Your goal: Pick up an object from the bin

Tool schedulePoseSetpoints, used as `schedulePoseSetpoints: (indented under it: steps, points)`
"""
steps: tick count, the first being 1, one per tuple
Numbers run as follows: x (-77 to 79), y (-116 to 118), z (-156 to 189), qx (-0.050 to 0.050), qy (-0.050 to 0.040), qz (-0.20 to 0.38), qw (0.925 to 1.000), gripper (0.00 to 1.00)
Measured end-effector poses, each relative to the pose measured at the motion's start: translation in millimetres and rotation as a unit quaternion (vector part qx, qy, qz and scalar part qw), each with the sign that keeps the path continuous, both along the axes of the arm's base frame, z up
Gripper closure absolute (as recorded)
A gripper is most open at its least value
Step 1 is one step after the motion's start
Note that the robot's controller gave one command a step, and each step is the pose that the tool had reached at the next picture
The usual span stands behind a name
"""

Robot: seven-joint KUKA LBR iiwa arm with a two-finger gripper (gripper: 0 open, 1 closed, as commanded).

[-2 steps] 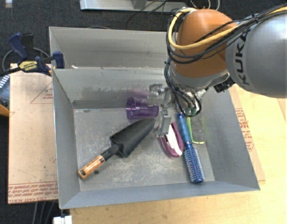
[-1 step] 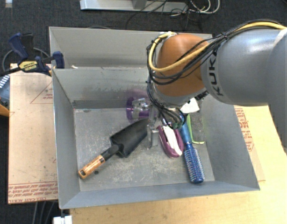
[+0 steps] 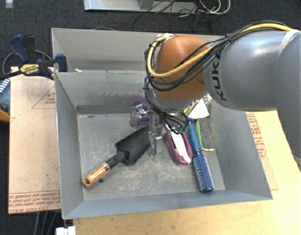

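The jaws were hard to see under the arm, so I could not tell if they were open or closed. The gripper point(image 3: 154, 142) was down low in the middle of the bin point(image 3: 67, 146), with its metal tip right at the wide end of a black scoop point(image 3: 133, 148). It was touching the scoop or just beside it — I could not tell which.

The scoop lay flat on the bin's floor. Its black end was in the middle, and its brown wooden handle point(image 3: 96, 175) pointed to the lower left corner.

Just to the right of the gripper lay a purple and white thing point(image 3: 176, 150). Next to that was a blue hairbrush point(image 3: 202, 168), with its bristle end near the lower right corner. A thin green strip point(image 3: 200, 133) lay beside the hairbrush. A white card point(image 3: 199, 110) and a small purple thing point(image 3: 138, 107) sat nearer the top wall, partly under the arm.

A round orange cover point(image 3: 182, 65) sat on the wrist — yellow and black cables point(image 3: 158, 75) looped over it.
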State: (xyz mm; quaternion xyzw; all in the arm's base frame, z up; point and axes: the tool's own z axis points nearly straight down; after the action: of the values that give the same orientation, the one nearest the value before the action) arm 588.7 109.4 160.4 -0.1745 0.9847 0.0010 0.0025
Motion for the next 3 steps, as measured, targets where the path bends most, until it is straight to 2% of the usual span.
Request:
schedulePoseSetpoints:
  steps: [1,2,3]
  points:
    - [-4.1,9,-17,0.0,0.0001,0.234,0.9721,0.0]
    - [-12.1,8,-91,0.001,-0.0006,0.19,0.9817,0.0]
    - [17.7,-4,-90,0.0,-0.0032,0.453,0.8914,1.0]
